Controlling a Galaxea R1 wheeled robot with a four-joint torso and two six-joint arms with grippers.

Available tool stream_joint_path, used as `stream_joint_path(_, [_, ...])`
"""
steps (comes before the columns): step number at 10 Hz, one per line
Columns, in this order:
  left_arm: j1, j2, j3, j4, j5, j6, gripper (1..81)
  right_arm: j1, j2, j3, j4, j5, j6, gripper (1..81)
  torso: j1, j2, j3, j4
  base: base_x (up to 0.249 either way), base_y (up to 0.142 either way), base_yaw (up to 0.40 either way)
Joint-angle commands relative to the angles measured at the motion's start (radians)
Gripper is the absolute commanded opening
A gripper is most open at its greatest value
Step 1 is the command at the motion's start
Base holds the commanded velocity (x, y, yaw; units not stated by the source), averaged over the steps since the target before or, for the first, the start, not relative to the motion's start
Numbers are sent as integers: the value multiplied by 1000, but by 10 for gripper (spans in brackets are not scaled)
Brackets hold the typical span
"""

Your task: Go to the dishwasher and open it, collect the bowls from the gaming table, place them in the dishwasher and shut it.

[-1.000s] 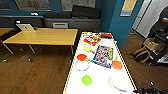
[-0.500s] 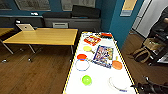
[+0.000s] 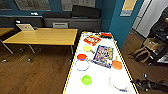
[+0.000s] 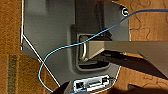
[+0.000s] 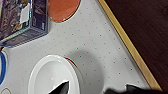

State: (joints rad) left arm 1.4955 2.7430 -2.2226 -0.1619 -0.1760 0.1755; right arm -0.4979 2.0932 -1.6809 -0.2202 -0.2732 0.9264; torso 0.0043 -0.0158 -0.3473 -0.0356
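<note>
The gaming table (image 3: 100, 75) has a glossy white top and a yellow edge and stretches away in front of me. On it stand a white bowl (image 3: 117, 82) near the right edge, a green bowl (image 3: 86, 80), a blue-rimmed bowl (image 3: 82, 65) and a red bowl (image 3: 81, 56). My right gripper (image 3: 139, 83) hovers at the table's near right corner. In the right wrist view it (image 5: 95, 90) is open over the rim of the white bowl (image 5: 53, 75). The left wrist view faces my own grey base (image 4: 50, 30). The dishwasher is out of view.
Two game boxes (image 3: 103, 56) (image 3: 92, 40), an orange paddle (image 3: 116, 65) and a yellow one (image 3: 87, 48) share the table. A yellow desk (image 3: 45, 36) with a laptop (image 3: 25, 27) stands to the left. Bags (image 3: 141, 53) and a dark chair (image 3: 160, 32) stand to the right.
</note>
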Motion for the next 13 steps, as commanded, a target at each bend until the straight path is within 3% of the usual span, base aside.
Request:
stream_joint_path(1, [-4,-11,12,4,70,-1,811,150,-9,-23,9,-8,8,811,0,0,0,0,0,0,0])
stream_joint_path(4, [-5,-9,-6,-1,72,-2,811,150,47,-43,22,-8,8,811,0,0,0,0,0,0,0])
stream_joint_path(9, [-5,-2,-19,-1,73,-4,811,66,150,-112,25,11,14,811,0,1,0,0,0,0,0])
stream_joint_path(12, [-4,3,-19,1,75,-4,811,14,164,-146,25,28,12,811,1,1,0,0,0,0,0])
stream_joint_path(13, [-4,3,-19,1,75,-4,811,-5,164,-152,25,34,12,10,1,1,0,0,0,0,0])
